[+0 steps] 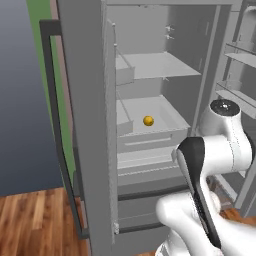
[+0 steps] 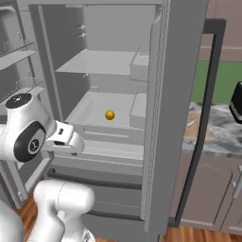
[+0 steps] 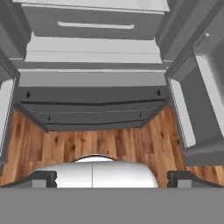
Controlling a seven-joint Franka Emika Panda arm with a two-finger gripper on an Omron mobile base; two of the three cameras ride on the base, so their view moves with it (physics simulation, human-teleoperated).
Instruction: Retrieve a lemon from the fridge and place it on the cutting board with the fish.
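The grey fridge (image 1: 85,100) (image 2: 175,94) stands with both doors swung open. A small yellow-orange lemon (image 1: 148,120) (image 2: 109,115) rests alone on the lower inner shelf. Seen past the right door's dark handle, the tan cutting board (image 2: 197,133) lies on the counter, with a pale fish (image 2: 190,124) on it. My gripper (image 3: 113,178) is open, its two fingertips (image 3: 43,177) far apart and nothing between them. It hangs low in front of the fridge, well below the lemon, and faces the lower drawers (image 3: 92,87) and the wooden floor.
Open door shelves flank the arm (image 1: 240,60) (image 2: 14,56). A grey marbled countertop (image 2: 222,137) over brown cabinets (image 2: 212,189) runs to the right, with a dark appliance (image 2: 236,101) on it. Wooden floor (image 1: 35,220) lies to the left of the fridge.
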